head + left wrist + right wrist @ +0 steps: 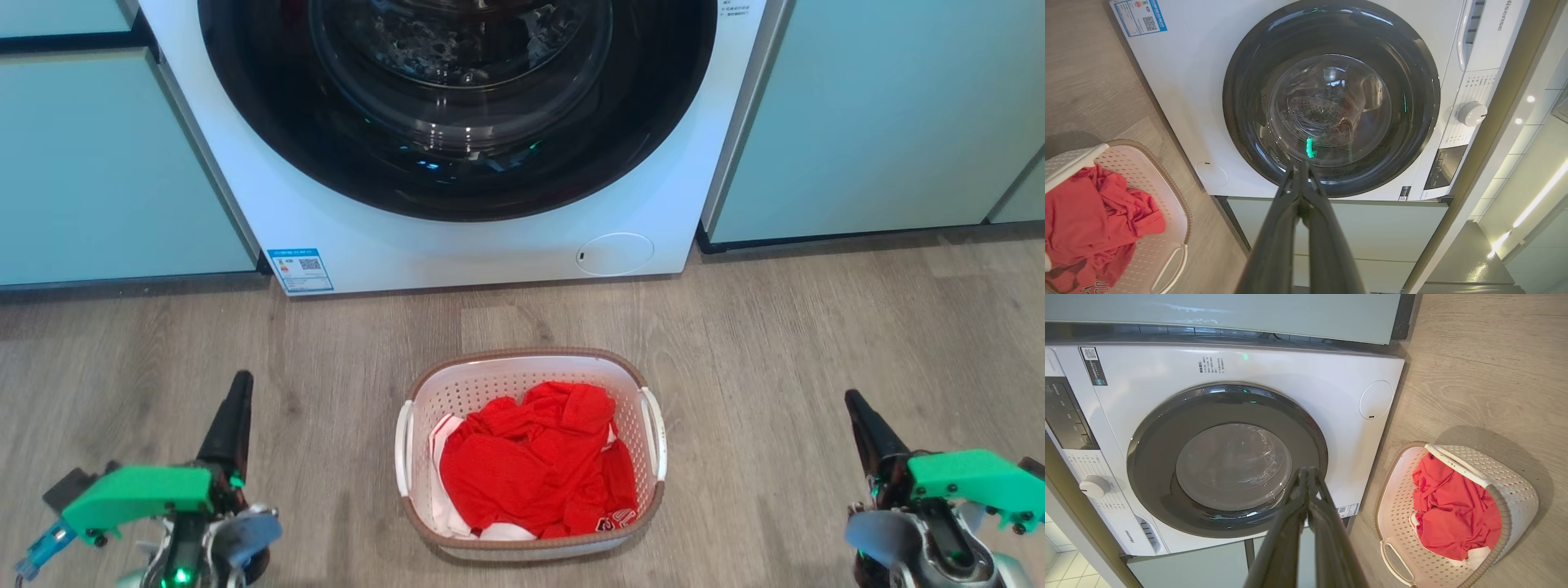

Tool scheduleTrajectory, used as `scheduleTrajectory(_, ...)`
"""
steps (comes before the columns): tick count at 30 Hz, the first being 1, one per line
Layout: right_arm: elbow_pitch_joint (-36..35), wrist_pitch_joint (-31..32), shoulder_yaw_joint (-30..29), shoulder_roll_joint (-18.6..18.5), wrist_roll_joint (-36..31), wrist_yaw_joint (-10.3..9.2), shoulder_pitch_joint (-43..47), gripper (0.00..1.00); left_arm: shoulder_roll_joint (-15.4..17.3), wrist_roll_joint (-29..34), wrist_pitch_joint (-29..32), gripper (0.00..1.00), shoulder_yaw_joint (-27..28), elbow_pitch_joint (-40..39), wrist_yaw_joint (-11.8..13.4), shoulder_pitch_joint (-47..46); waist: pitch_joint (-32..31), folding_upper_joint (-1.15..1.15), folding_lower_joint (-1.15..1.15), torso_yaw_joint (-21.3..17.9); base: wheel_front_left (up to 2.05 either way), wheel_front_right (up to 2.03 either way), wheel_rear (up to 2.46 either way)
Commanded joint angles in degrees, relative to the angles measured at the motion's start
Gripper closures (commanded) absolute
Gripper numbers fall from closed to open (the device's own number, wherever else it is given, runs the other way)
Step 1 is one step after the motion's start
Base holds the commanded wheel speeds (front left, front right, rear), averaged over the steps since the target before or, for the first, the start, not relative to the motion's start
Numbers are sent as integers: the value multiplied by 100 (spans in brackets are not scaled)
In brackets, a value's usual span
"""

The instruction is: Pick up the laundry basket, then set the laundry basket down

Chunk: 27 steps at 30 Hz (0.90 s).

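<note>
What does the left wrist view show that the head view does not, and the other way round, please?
Left wrist view: the control dial and the dark display panel. Head view: the right gripper, shut, and the whole laundry basket with both handles. Shared: the washing machine with its dark round door, the red clothing in the basket, the blue label, the wood floor and the left gripper, shut.

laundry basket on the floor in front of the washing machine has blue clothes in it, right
No: the head view shows the clothes in the laundry basket are red, not blue. It does sit on the floor in front of the washing machine.
</note>
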Motion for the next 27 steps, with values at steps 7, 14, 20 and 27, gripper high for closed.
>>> scheduleTrajectory(7, -247, 129, 4, -77, 421, 34, -366, 100, 25, -441, 137, 100, 299, -165, -124, -411, 1, 0, 0, -1, 0, 0, 0)
scheduleTrajectory(14, -246, 141, -12, -66, 408, 34, -367, 100, 20, -435, 143, 100, 306, -165, -124, -411, 1, 0, 0, -1, 0, 0, 0)
scheduleTrajectory(20, -245, 151, -24, -57, 398, 34, -368, 100, 16, -431, 147, 100, 311, -165, -124, -412, 1, 0, 0, -1, 0, 0, 0)
scheduleTrajectory(27, -244, 162, -37, -48, 387, 34, -369, 100, 12, -426, 152, 100, 318, -165, -124, -412, 1, 0, 0, -1, 0, 0, 0)
